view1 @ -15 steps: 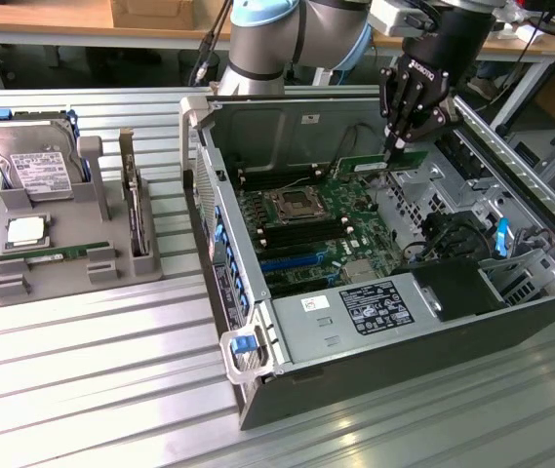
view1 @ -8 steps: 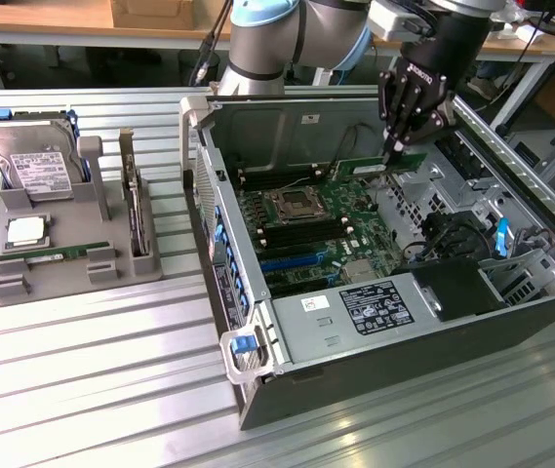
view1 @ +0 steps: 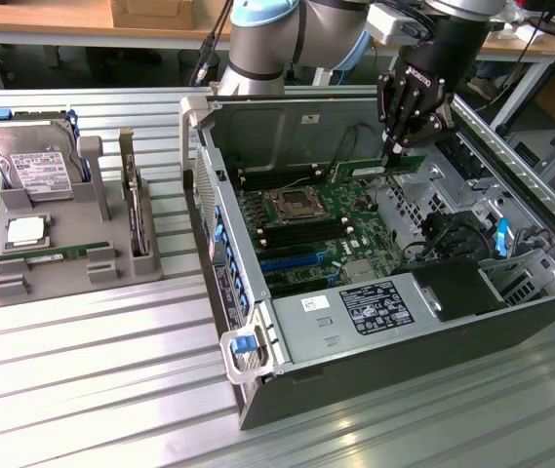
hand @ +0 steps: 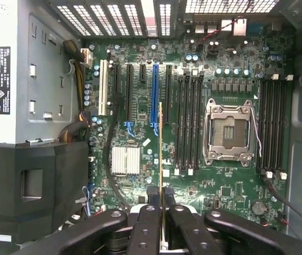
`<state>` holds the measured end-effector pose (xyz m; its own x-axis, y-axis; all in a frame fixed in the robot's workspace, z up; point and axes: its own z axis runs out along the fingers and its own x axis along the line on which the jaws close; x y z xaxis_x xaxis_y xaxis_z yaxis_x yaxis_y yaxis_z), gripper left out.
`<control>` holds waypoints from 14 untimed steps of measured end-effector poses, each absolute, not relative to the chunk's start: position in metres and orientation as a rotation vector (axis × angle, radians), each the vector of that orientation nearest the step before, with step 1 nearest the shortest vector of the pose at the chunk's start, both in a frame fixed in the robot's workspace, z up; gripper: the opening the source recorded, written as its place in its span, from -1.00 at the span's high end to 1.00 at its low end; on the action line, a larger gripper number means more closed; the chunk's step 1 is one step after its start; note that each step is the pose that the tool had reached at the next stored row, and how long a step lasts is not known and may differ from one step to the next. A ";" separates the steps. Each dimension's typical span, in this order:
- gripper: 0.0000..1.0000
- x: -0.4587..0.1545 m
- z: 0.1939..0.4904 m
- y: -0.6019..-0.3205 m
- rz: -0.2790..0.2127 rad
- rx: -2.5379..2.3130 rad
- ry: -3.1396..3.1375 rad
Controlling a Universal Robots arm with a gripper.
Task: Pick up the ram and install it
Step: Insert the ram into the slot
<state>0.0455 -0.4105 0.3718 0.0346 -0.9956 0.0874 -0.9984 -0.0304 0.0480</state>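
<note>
My gripper [view1: 395,151] is shut on the ram [view1: 380,168], a thin green stick that I hold level above the motherboard [view1: 321,229] inside the open computer case [view1: 257,322]. In the wrist view the ram [hand: 161,143] shows edge-on as a thin line running out from between the black fingers [hand: 149,223] of the gripper [hand: 161,201]. It hangs over the board between the blue expansion slot [hand: 154,95] and a bank of black memory slots [hand: 190,125]. A second such bank [hand: 275,125] lies beyond the open processor socket [hand: 229,130]. A second green stick [view1: 55,254] lies in the grey holder.
A grey holder tray [view1: 9,288] at the exterior view's left carries a hard drive [view1: 31,164] and a square silver processor chip [view1: 25,231]. The power supply [view1: 365,312] and case walls [view1: 209,185] hem in the board. Cables [hand: 79,130] run beside the power supply.
</note>
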 end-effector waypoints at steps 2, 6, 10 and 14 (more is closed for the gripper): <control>0.74 0.045 0.370 -0.410 0.045 2.189 -2.118; 0.74 0.045 0.367 -0.410 0.045 2.189 -2.118; 0.74 0.045 0.365 -0.410 0.045 2.189 -2.118; 0.74 0.045 0.363 -0.410 0.045 2.189 -2.118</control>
<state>0.0455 -0.4105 0.3630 0.0346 -0.9956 0.0874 -0.9984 -0.0305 0.0480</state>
